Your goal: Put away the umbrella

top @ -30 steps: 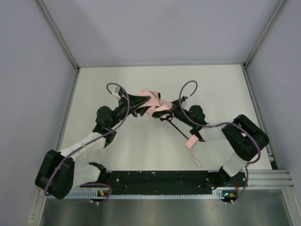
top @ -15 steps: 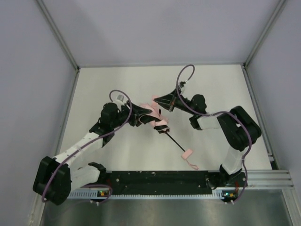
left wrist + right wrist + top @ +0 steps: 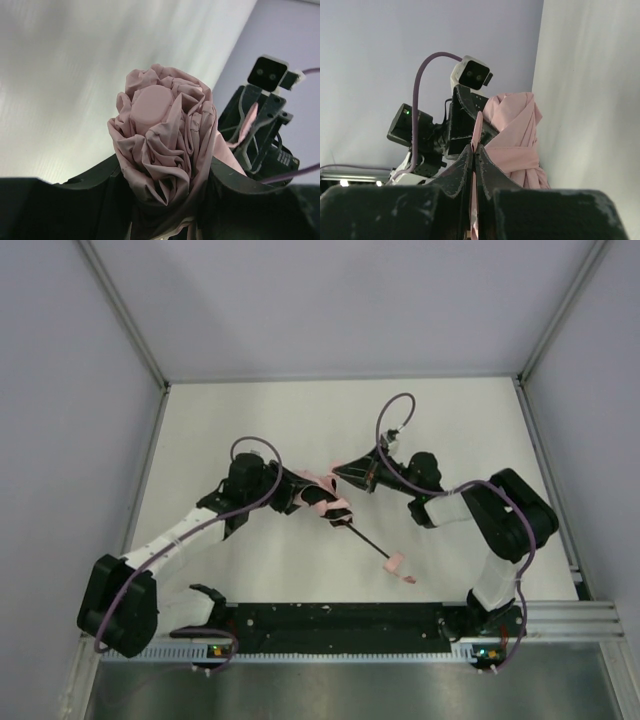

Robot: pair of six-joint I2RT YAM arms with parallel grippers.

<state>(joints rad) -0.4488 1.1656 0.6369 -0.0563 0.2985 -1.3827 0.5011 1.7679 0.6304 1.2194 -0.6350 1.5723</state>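
Note:
The umbrella is a bunched pale pink bundle held off the middle of the table. Its thin black shaft slants down to the right and ends in the small pink handle. My left gripper is shut around the bunched fabric, one finger on each side. My right gripper comes in from the right, shut on a thin pink fabric strap that leads to the band round the bundle. In the right wrist view its tips meet on the strap.
White table boxed in by grey walls, with metal frame posts at the back corners. A black rail runs along the near edge between the arm bases. Purple cables loop above both wrists.
The right gripper sank a little and still sits at the bundle's right side. The handle dropped towards the near edge. The left gripper moved down, still holding the fabric.

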